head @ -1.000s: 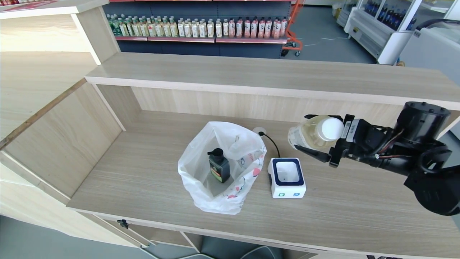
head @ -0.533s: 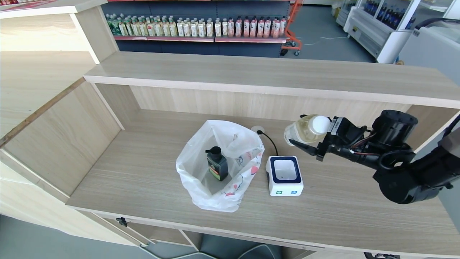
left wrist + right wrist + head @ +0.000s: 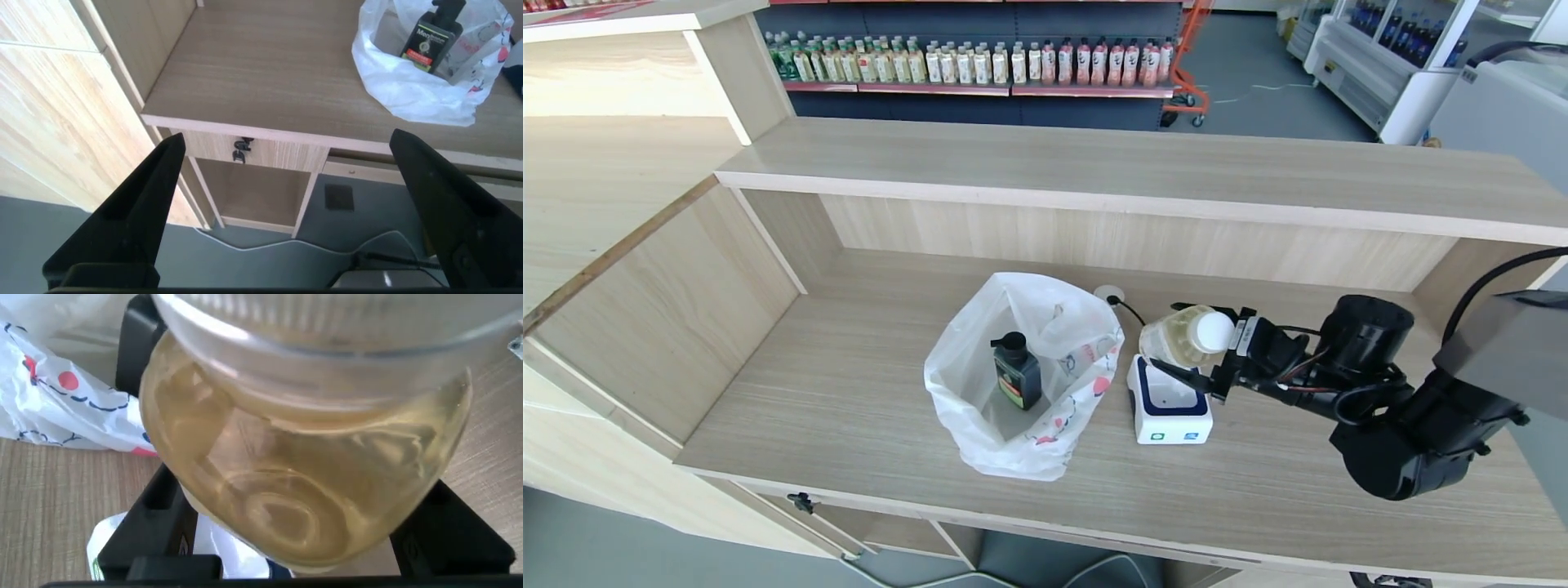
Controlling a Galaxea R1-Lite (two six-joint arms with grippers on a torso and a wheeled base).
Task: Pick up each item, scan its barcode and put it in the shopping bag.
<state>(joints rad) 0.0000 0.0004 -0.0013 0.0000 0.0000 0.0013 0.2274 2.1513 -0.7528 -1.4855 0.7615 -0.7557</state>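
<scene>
left claw (image 3: 288,214): hung nearest of all, out past the front edge of the surface, its two dark fingers (image 3: 135,220) spread wide with nothing between them; the cabinet front and a small black latch (image 3: 241,148) lay beyond it.
surface (image 3: 849,408): pale wood grain, walled on the left and at the back.
shopping bag (image 3: 1021,445): white plastic with red marks, stood open near the front edge, left of the middle; it also showed beyond the left claw (image 3: 409,82).
dark pump bottle (image 3: 1018,377): stood upright inside the shopping bag, black pump head on top.
scanner (image 3: 1172,427): a small white box with a dark blue frame round its window, just beside the bag on its right.
right claw (image 3: 1165,338): came in from the right and was clenched on the juice bottle, one finger on each side of it.
juice bottle (image 3: 1174,340): clear, filled with pale yellow liquid, white cap (image 3: 1211,331); held on its side right over the scanner's far half, base toward the bag. Up close its body (image 3: 302,457) sat above the scanner, the bag's edge beside it.
cable (image 3: 1134,316): black, ran from behind the scanner to a round port in the surface.
ledge (image 3: 1094,163): a raised wooden top behind the back wall.
shelf (image 3: 972,86): far off, lined with drink bottles.
</scene>
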